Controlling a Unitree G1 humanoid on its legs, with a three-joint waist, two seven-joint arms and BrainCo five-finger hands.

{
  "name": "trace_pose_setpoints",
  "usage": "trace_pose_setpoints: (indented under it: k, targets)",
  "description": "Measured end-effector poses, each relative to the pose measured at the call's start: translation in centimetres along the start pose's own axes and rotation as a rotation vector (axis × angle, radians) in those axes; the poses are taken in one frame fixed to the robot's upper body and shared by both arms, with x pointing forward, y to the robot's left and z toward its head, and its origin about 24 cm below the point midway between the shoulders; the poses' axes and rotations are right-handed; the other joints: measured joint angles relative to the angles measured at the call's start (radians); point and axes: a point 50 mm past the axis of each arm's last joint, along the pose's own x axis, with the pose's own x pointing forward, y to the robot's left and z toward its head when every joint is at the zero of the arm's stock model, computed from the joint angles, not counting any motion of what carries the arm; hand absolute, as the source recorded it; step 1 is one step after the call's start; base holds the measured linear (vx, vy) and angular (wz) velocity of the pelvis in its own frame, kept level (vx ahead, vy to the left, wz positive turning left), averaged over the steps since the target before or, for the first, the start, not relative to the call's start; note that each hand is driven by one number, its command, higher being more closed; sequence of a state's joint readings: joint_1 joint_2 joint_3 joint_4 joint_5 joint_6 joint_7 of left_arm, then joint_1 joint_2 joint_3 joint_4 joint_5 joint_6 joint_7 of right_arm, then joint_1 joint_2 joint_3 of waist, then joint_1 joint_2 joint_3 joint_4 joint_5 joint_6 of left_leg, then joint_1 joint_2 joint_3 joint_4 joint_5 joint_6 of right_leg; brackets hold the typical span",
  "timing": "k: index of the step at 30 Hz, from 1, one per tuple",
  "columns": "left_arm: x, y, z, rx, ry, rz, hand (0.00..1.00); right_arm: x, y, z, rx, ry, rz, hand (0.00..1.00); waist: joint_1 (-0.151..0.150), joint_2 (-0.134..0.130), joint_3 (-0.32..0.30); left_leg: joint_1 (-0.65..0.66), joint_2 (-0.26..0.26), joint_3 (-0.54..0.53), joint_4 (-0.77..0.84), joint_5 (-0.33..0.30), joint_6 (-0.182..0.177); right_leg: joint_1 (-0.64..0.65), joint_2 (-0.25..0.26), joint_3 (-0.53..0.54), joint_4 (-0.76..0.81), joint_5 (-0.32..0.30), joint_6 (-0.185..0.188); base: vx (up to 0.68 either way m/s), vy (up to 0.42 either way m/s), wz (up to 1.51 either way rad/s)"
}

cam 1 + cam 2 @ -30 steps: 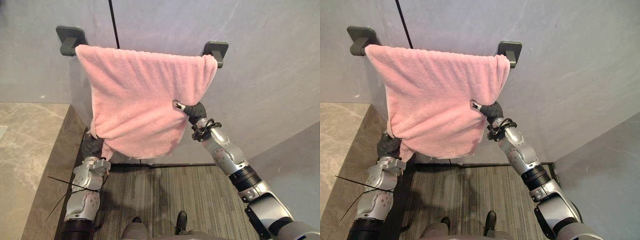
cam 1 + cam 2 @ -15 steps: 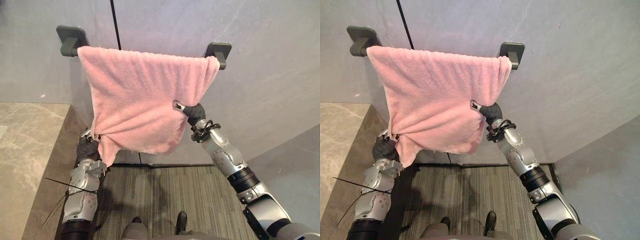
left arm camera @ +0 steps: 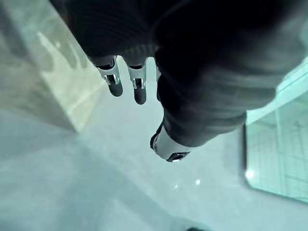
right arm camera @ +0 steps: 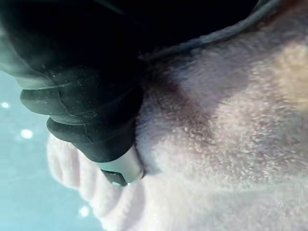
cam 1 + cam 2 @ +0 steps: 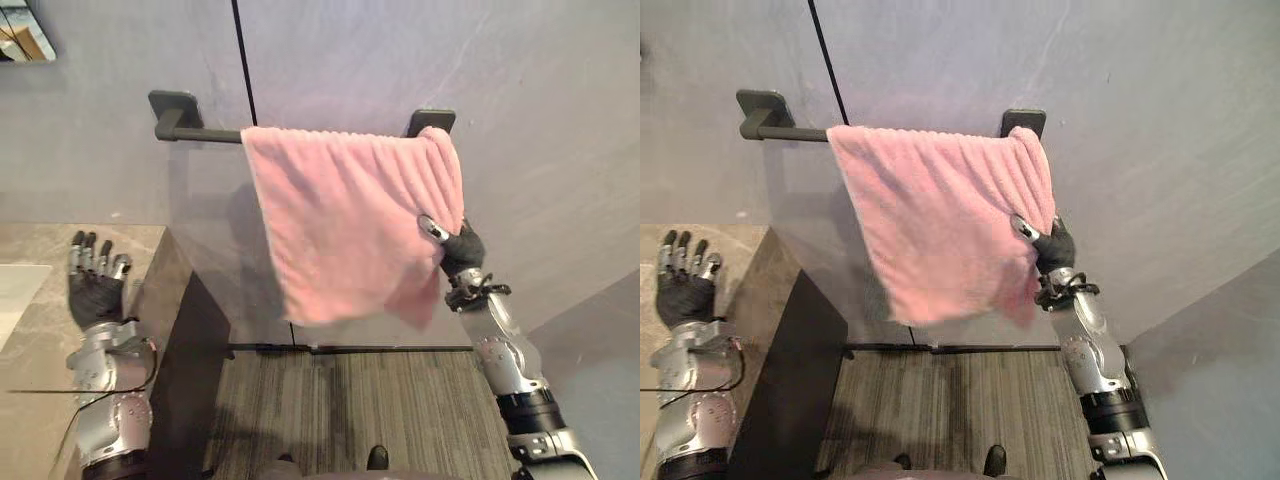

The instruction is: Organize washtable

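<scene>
Fingers and thumb of the right hand [image 5: 455, 247] pinch the right edge of the pink towel [image 5: 345, 230], which drapes over the right half of the black towel bar [image 5: 205, 133], its length hanging askew. Left hand [image 5: 95, 290] is raised over the marble counter [image 5: 30, 245], fingers straight

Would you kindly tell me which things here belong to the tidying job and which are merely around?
In the job: pink towel; black towel bar carrying it; right hand, clutching the towel's edge; left hand, open, by the marble countertop.
Merely around: carpeted floor; grey wall.
</scene>
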State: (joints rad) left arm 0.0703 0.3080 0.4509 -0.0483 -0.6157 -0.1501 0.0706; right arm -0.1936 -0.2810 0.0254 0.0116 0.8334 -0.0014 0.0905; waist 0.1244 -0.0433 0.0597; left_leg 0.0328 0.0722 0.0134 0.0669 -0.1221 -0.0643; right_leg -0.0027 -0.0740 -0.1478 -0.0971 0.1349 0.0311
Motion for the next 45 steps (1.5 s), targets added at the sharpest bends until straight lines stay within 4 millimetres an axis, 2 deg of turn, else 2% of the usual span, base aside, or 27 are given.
trace_pose_setpoints:
  k: [3,5,8,11,19,25,30,35,40,45]
  targets:
    - [-0.3,1.5,1.6,0.020,-0.067,0.053,0.00,-2.2,-2.3,-0.8,0.013,0.032,-0.113,0.00,-0.002,-0.007,-0.005,0.002,-0.006,0.005,-0.022,0.002,0.003,-0.001,-0.005,-0.005,0.000,-0.010,0.014,-0.04,-0.002,-0.02]
    - [-0.6,2.2,1.9,0.032,-0.074,0.085,0.00,-3.3,-3.6,-0.8,0.014,0.025,-0.186,0.00,-0.004,-0.003,-0.009,0.015,-0.008,0.013,-0.035,0.004,0.004,0.001,-0.014,0.001,0.000,-0.013,0.016,-0.02,0.015,-0.11]
    - [-0.7,2.6,2.7,0.038,-0.105,0.104,0.00,-3.9,-4.9,0.0,0.005,-0.009,-0.262,0.00,-0.015,0.002,-0.018,0.019,-0.010,0.016,-0.033,0.006,0.006,0.001,-0.014,0.006,0.000,-0.013,0.016,0.00,0.015,-0.07]
    - [-0.7,2.1,3.9,0.035,-0.160,0.085,0.00,-4.0,-5.0,0.1,0.010,-0.019,-0.282,0.00,-0.030,-0.001,-0.025,0.028,-0.013,0.015,-0.032,0.010,0.004,0.002,-0.013,0.007,0.000,-0.013,0.016,0.02,0.006,-0.02]
    - [-0.9,1.2,4.2,0.025,-0.186,0.056,0.00,-3.9,-4.7,0.1,-0.007,-0.025,-0.275,0.00,-0.034,0.001,-0.027,0.032,-0.016,0.012,-0.032,0.010,0.005,0.015,-0.016,0.002,0.000,-0.013,0.017,-0.02,0.004,0.02]
    - [-0.9,-2.6,3.9,0.028,-0.187,-0.134,0.00,-3.8,-4.0,1.7,-0.018,-0.120,-0.253,0.00,-0.038,0.006,-0.033,0.030,-0.022,-0.009,-0.028,0.015,0.010,0.021,-0.025,-0.020,0.000,-0.013,0.017,-0.03,0.003,0.12]
    - [-1.2,-5.8,2.7,-0.008,-0.135,-0.306,0.00,-2.9,-3.2,2.3,-0.018,-0.150,-0.211,0.00,-0.056,0.016,-0.042,0.028,-0.023,-0.012,-0.031,0.015,0.010,0.029,-0.031,-0.027,0.000,-0.014,0.019,-0.04,0.002,0.04]
    - [-3.2,-11.1,2.4,-0.139,-0.077,-0.636,0.00,-1.5,-0.4,2.7,-0.011,-0.182,-0.085,0.00,-0.060,0.017,-0.043,0.032,-0.021,-0.007,-0.028,0.015,0.010,0.030,-0.028,-0.021,0.000,-0.014,0.020,-0.01,-0.002,-0.02]
    - [-4.3,-12.8,1.7,-0.174,-0.006,-0.798,0.00,-0.5,2.2,3.3,-0.011,-0.220,0.073,0.00,-0.060,0.017,-0.042,0.033,-0.021,-0.005,-0.023,0.015,0.010,0.030,-0.026,-0.017,0.000,-0.014,0.020,0.00,0.000,-0.02]
    - [-5.2,-13.8,1.0,-0.193,0.060,-0.911,0.00,-0.4,4.1,2.3,0.016,-0.173,0.220,0.00,-0.065,0.016,-0.041,0.034,-0.021,-0.005,-0.018,0.015,0.011,0.030,-0.028,-0.017,0.000,-0.012,0.022,-0.01,0.000,0.00]
